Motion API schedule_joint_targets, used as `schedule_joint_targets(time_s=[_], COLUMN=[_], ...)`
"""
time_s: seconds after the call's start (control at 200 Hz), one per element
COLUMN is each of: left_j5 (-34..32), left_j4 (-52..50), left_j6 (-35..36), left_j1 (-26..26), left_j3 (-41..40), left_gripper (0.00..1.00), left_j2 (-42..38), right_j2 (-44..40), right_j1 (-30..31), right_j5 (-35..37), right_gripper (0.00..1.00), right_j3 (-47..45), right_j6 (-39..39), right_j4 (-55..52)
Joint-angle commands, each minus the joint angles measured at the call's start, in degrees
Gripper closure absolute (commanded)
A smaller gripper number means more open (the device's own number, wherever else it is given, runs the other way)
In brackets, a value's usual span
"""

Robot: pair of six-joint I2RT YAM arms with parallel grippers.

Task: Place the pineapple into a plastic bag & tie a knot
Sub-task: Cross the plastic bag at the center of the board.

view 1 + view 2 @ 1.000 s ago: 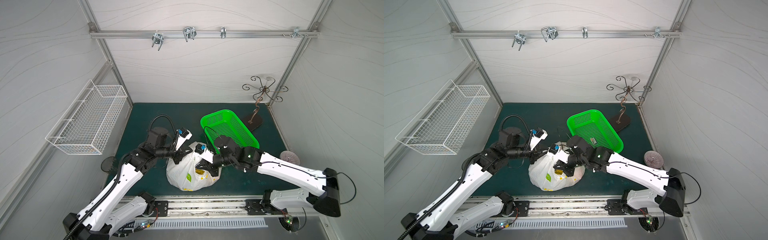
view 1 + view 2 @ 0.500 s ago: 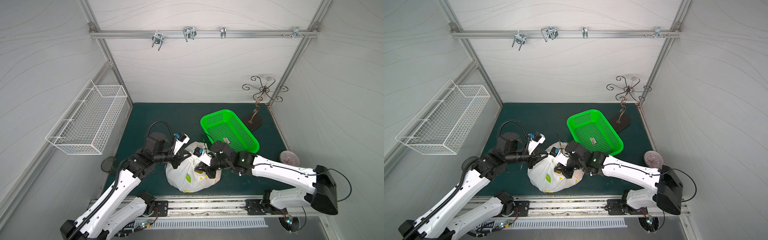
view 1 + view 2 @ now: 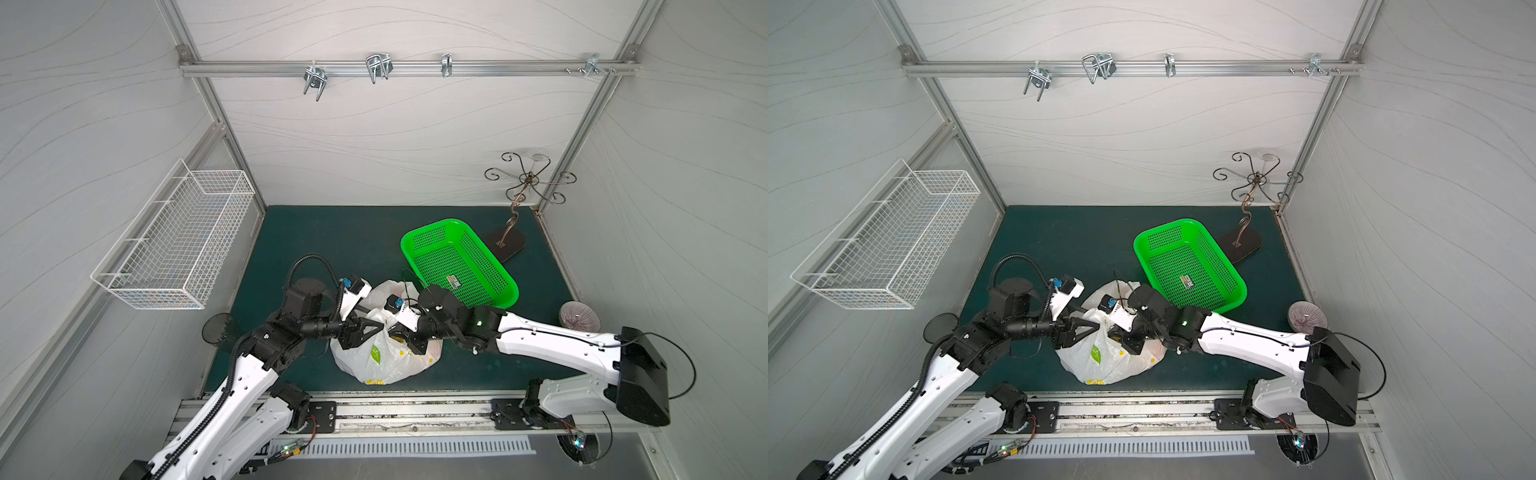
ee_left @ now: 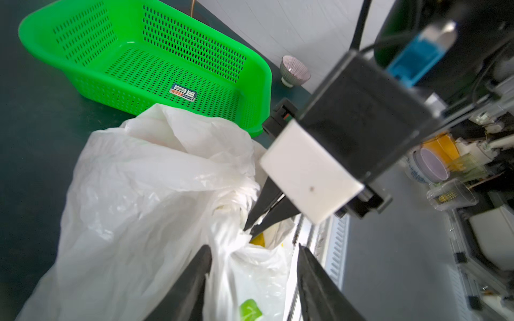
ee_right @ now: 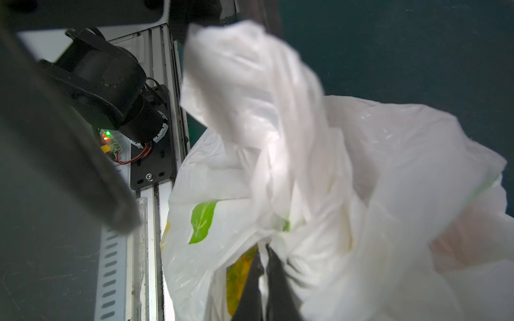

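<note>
**Loose knot held from one side only**

The plastic bag point(image 3: 382, 361) is seen slumped just beside the near corner of the green tray point(image 3: 457, 266), outside it. Its handles are bunched into a twisted knot point(image 4: 236, 200) at the top of the bag. The right gripper point(image 4: 250, 226), reaching in from the tray's side, is closed to a sliver on film at that twist. The left gripper point(image 4: 253, 278), on the bag's side away from the tray, is spread wide. A fold of bag lies between its jaws, but nothing is pinched.

The knot is judged loose, not yet cinched. With one end unheld, the twist could be undone by the springy film, or the tail could slip back through. If the pull is made by the right gripper alone, the light bag could be dragged against the tray rather than tightened. A yellow patch point(image 4: 258, 239) is glimpsed inside, but what it is cannot be told.
</note>
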Motion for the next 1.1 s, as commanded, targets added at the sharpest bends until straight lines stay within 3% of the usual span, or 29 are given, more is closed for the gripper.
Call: schedule_joint_targets(time_s=[0.0,0.06,0.24,0.425,0.53,0.775,1.095], left_j5=[1.95,1.0,0.77,3.0,4.98,7.76,8.9], left_j4=[3.49,3.31,9.7,14.53,15.22,16.48,17.65], left_j6=[0.14,1.53,1.88,1.93,2.61,2.42,1.94], left_j1=[1.24,1.33,1.33,1.33,1.41,1.5,1.5], left_j3=[-0.74,-1.45,-4.07,-4.26,-3.69,-3.85,-3.79], left_gripper=[0.38,0.27,0.08,0.03,0.09,0.42,0.77], left_j2=[-1.48,-1.34,0.66,4.32,6.92,9.3,10.88], right_j2=[0.29,0.17,-0.11,-0.13,-0.05,0.0,0.26], right_j1=[0.36,0.36,0.34,0.31,0.34,0.33,0.33], right_j5=[0.65,0.55,-0.05,-0.11,-0.08,0.03,0.06], right_gripper=[1.0,1.0,1.0,1.0,1.0,1.0,1.0], right_j3=[-0.12,-0.24,-0.72,-0.88,-0.9,-1.03,-0.51], right_j6=[0.04,0.14,0.53,0.61,0.71,0.71,0.52], right_j4=[2.06,2.26,2.75,3.14,3.32,3.59,3.52])
